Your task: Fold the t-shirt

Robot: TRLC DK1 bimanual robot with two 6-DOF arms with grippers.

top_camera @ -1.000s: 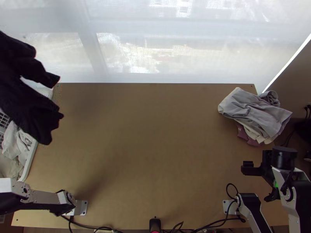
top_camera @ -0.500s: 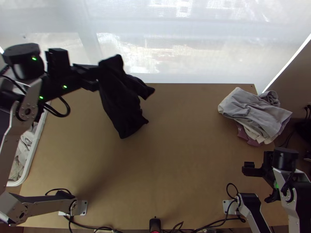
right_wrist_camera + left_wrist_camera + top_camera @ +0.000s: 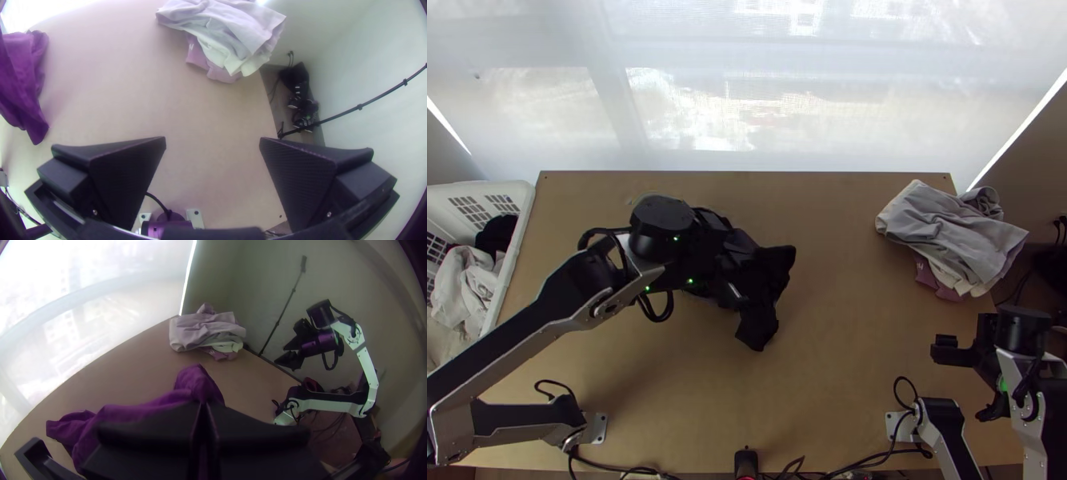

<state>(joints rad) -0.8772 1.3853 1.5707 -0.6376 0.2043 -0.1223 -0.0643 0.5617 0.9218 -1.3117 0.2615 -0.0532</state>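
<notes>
The t-shirt, black in the top view (image 3: 769, 276) and purple in the left wrist view (image 3: 147, 411), hangs bunched over the middle of the table. Shut on a gathered part of it is my left gripper (image 3: 733, 276), whose fingers (image 3: 203, 411) meet with cloth rising beyond their tips. The right wrist view has part of the shirt (image 3: 22, 80) too. Above the table's right side, away from the shirt, my right gripper (image 3: 965, 384) stands open; between its two spread fingers (image 3: 212, 144) there is bare tabletop.
A stack of clothes, grey on top (image 3: 951, 228), lies at the table's far right corner. A white basket (image 3: 515, 248) with clothes stands along the left edge. Bare tabletop (image 3: 859, 320) lies between the shirt and the right arm.
My left gripper has carried the shirt from above the basket at the left to over the table's middle. The right arm has shifted very slightly rightward.
</notes>
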